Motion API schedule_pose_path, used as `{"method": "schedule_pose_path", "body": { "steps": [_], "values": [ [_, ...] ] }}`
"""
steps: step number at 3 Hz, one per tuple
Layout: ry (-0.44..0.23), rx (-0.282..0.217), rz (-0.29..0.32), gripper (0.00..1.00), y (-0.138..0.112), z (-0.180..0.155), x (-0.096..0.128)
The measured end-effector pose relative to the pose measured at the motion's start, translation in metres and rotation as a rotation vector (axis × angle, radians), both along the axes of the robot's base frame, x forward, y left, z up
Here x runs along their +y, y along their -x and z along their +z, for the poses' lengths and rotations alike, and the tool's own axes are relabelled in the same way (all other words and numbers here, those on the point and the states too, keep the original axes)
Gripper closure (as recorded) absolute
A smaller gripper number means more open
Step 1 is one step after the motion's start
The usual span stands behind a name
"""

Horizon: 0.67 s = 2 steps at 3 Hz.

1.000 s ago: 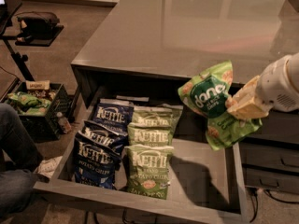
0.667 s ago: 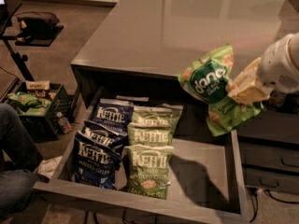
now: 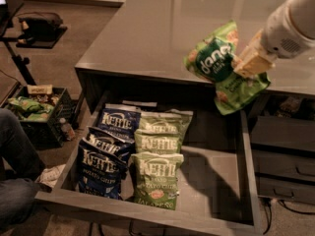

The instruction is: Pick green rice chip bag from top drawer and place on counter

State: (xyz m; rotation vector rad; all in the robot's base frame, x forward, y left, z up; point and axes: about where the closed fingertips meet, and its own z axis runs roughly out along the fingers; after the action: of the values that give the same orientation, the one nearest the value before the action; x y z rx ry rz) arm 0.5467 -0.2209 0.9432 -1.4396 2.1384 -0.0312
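The pale 2-finger gripper point(image 3: 241, 63) hung at the right of the view, over the front edge of the large glossy grey-brown counter point(image 3: 162, 28). Its fingers were clamped on the bright green crinkly rice chip bag point(image 3: 212, 59). The bag hung clear in the air on the gripper's inner side, its long axis steeply tilted. Its lower end drooped above the back right corner of the wide shallow dark wooden top drawer point(image 3: 147, 213). Bare countertop lay just beyond, away from the drawer.
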Motion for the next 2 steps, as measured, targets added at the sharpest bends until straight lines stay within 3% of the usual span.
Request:
{"method": "schedule_pose_path", "body": {
  "steps": [2],
  "values": [
    [0.036, 0.026, 0.032, 1.00, -0.073, 0.010, 0.013]
  ]
}}
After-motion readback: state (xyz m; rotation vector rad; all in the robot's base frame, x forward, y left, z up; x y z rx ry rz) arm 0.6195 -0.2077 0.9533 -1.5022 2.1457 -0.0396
